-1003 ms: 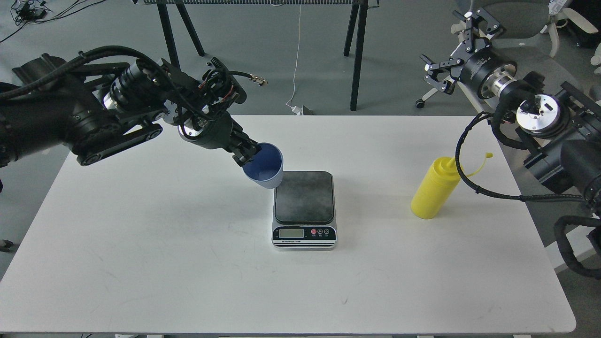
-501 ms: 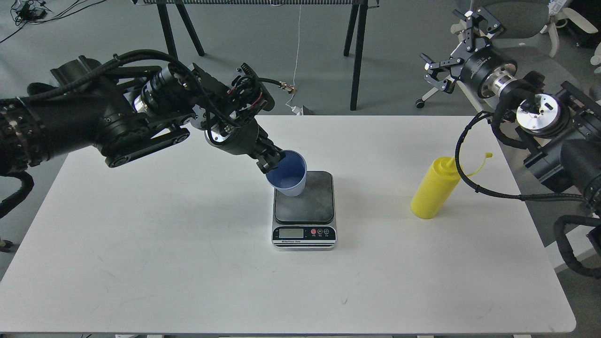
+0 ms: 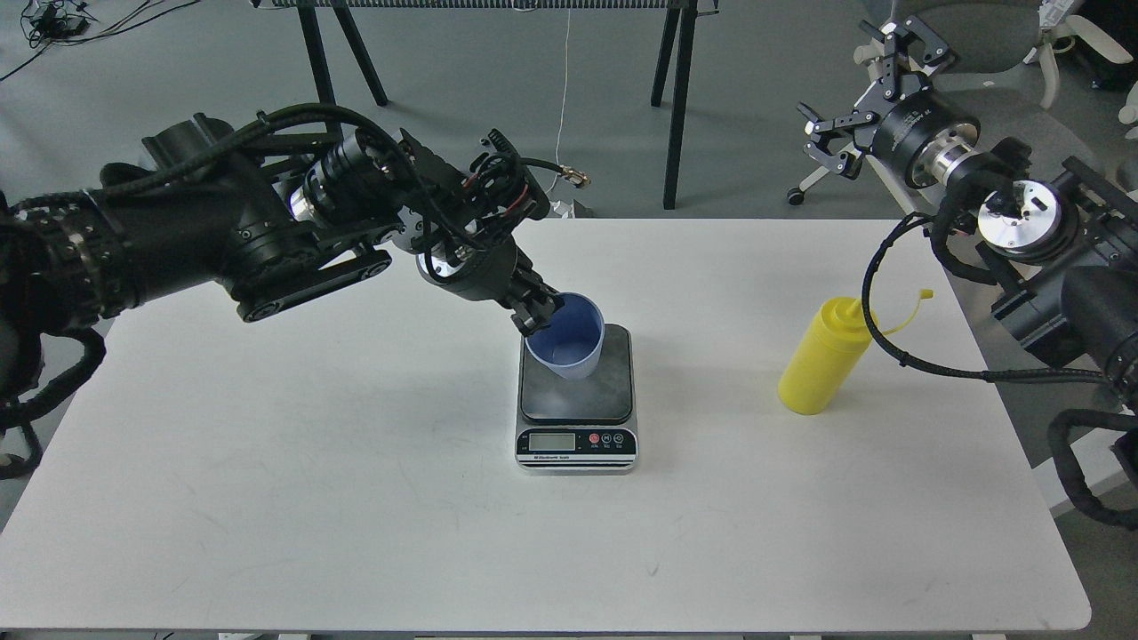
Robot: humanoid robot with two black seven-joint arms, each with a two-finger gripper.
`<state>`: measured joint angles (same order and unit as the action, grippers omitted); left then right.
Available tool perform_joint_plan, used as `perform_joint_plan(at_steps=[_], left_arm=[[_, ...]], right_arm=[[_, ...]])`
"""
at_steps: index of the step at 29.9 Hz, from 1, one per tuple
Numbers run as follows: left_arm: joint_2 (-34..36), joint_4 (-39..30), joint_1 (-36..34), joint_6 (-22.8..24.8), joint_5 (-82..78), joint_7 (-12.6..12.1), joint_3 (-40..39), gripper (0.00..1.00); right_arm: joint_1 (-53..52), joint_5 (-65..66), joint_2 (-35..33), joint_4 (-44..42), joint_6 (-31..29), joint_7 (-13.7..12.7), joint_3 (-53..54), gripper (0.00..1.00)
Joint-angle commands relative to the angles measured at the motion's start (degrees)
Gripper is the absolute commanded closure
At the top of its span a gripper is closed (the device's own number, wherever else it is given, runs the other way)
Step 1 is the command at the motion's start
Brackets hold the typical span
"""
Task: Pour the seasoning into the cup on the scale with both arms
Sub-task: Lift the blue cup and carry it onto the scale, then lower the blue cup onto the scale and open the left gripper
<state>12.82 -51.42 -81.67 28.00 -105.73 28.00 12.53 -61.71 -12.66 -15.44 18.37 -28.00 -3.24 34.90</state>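
The light blue cup (image 3: 569, 345) is tilted a little and held over the scale's (image 3: 576, 396) dark platform, near its back left part. My left gripper (image 3: 539, 313) is shut on the cup's left rim. Whether the cup's base touches the platform I cannot tell. The yellow seasoning bottle (image 3: 822, 357) stands upright on the white table (image 3: 356, 498) to the right of the scale, its cap hanging on a tether. My right gripper (image 3: 853, 84) hangs open high up beyond the table's back right corner, far from the bottle.
Black legs of a stand (image 3: 676, 98) rise behind the table. An office chair (image 3: 987, 36) sits at the back right behind my right arm. A black cable (image 3: 889, 347) from the right arm loops close to the bottle.
My left arm carried the cup rightward, from left of the scale to over its platform. The right arm and the bottle stayed put.
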Motion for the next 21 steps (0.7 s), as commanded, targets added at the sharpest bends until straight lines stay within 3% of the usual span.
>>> perform_joint_plan(at_steps=[1,21], left_arm=[[-1.30,1.76,0.28,0.00,0.00,0.00,0.21,0.96],[-2.62,3.88,1.86,0.00,0.00,0.00,0.57,0.95]], right_arm=[[0.01,0.00,0.15,0.00,0.00,-0.01,0.08,0.01],[0.45,0.00,0.15,0.00,0.00,-0.01,0.08,0.01]])
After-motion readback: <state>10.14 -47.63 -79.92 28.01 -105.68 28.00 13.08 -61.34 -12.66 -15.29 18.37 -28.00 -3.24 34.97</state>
